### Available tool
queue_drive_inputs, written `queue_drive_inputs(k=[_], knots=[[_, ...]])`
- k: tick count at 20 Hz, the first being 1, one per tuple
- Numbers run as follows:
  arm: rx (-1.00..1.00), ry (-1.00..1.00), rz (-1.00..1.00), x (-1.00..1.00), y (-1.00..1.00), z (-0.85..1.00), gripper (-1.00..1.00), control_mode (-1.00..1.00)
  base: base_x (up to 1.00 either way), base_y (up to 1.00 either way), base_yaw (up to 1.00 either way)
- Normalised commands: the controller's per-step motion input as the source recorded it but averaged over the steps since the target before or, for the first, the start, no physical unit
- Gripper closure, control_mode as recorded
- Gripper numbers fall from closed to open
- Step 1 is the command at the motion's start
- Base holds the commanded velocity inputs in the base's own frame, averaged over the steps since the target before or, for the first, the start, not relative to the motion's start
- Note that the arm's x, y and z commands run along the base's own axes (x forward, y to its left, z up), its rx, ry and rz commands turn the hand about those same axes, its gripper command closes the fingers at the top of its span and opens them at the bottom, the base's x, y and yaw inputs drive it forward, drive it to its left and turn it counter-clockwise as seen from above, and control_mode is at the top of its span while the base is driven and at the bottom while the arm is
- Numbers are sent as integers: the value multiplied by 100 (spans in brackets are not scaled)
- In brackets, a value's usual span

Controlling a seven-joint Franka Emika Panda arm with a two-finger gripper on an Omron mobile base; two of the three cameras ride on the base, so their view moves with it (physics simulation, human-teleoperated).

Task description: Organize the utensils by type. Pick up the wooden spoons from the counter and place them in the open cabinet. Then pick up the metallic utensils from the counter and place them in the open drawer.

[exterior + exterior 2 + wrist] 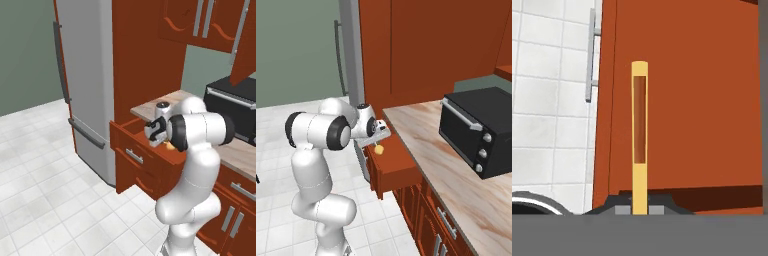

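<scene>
— One wooden spoon (379,148) seen, yellowish, clamped at one end between the closed-in jaws of the gripper (378,137).
— Where?
— Over one pulled-out drawer (396,165), just beside the counter (421,140) edge.
— Touching the drawer?
— Cannot tell.
— Anything else to count?
— One black oven (476,130) on the counter, well apart; one grey fridge (87,75).

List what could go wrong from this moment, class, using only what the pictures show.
1. The gripper is shut on just one end of a yellow utensil, so it could swing or slip out.
2. The utensil hangs over the open drawer. If it is wooden, as its colour suggests, letting go here would sort it wrongly, since the drawer is meant for metal.
3. The drawer juts out close to the arm, and a wide swing might strike it.
</scene>
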Motion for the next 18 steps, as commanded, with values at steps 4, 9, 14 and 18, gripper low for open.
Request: queue_drive_inputs(k=[4,9,14,18], knots=[[0,-13,-9,8,0,-36,100,-100,0,0,0],[0,-5,-6,8,0,-35,100,-100,0,0,0],[2,-1,-3,1,0,-23,100,-100,0,0,0],[6,0,0,0,0,-17,100,-100,0,0,0]])
